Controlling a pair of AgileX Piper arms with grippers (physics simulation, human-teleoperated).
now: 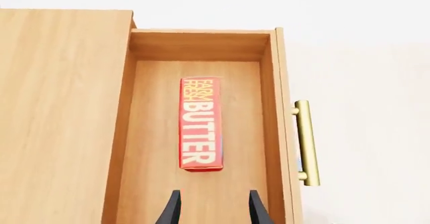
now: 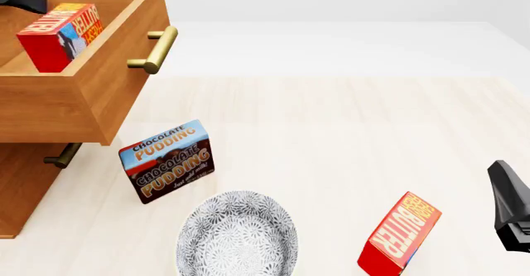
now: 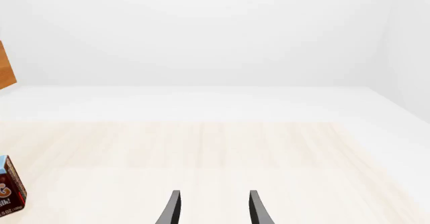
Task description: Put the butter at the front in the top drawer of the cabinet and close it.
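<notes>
Inside the top drawer (image 1: 201, 194), pulled well out of the cabinet (image 1: 60, 118): butter (image 1: 200, 124), lying flat on the drawer floor, lettered face up, roughly midway between the side walls, touching neither. Seen from the front as a red carton (image 2: 59, 35) with an orange face and blue side patch, down among the drawer walls (image 2: 99, 96). Brass bar handle (image 2: 156, 50) on the drawer front, sticking out over the tabletop (image 2: 348, 139); a second like handle (image 2: 63, 156) lower down on the cabinet, mostly tucked under the open drawer.

Left hand (image 1: 213, 206) poised over the near end of the drawer, just short of the carton: fingers apart, nothing between them, gap a little wider than the carton. From the front, only a dark scrap of that arm at the upper left corner.

Right hand (image 3: 213, 206) low at the right side of the tabletop, well away from the cabinet: fingers likewise spread, gripping nothing, pointing over bare wood grain.

On the tabletop: pudding box (image 2: 166, 160), upright and tilted, just below the drawer's corner; patterned bowl (image 2: 237, 234) near the front edge, close beside that box; second butter carton (image 2: 401, 234) standing at a slant, between bowl and right hand, untouched.
</notes>
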